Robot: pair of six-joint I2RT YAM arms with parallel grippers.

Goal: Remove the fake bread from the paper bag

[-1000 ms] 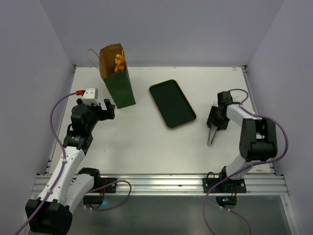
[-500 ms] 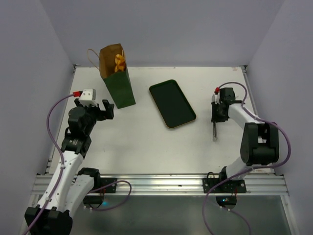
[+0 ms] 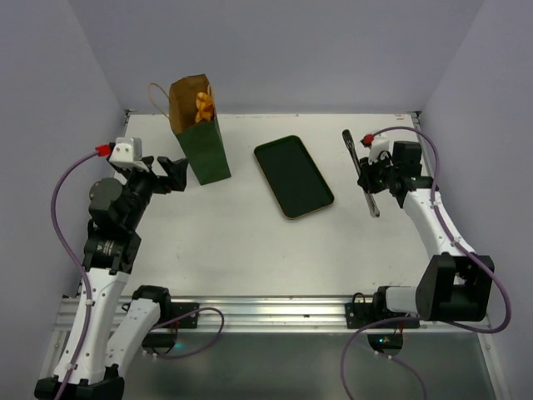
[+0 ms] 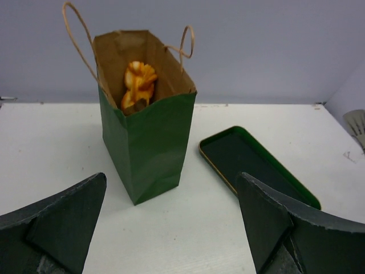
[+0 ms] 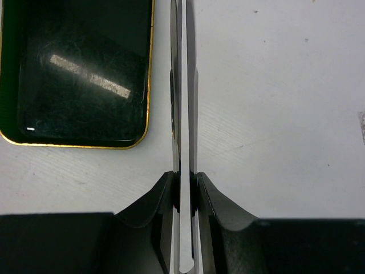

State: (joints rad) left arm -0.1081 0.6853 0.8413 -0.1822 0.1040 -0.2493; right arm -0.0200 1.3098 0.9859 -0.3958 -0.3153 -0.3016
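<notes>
Right claw is clamping a pair of metal tongs, its fingers squeezing the two thin blades until they are nearly touching. That squeeze is showing only in the right wrist view. The top view is giving just a long grey bar running far to near, right of the dark green tray.

Left claw is standing wide apart, gripping nothing, and is facing the paper bag from just left of it. The bag is standing upright on the table at the far left, and the fake bread is sitting inside it, near the mouth.

The left wrist view is looking into the bag's open top. It is showing the fake bread as golden-orange pieces against the brown inner wall, the cord handles, and the tray to the right of the bag. Neither view is telling how many pieces are inside.

Compared with a second ago, the right arm is stretching out farther from its base. The tongs, then pointing toward the near edge, are now lying alongside the tray's right side. The left arm is sitting farther left. Bag, bread and tray are lying where they were.
</notes>
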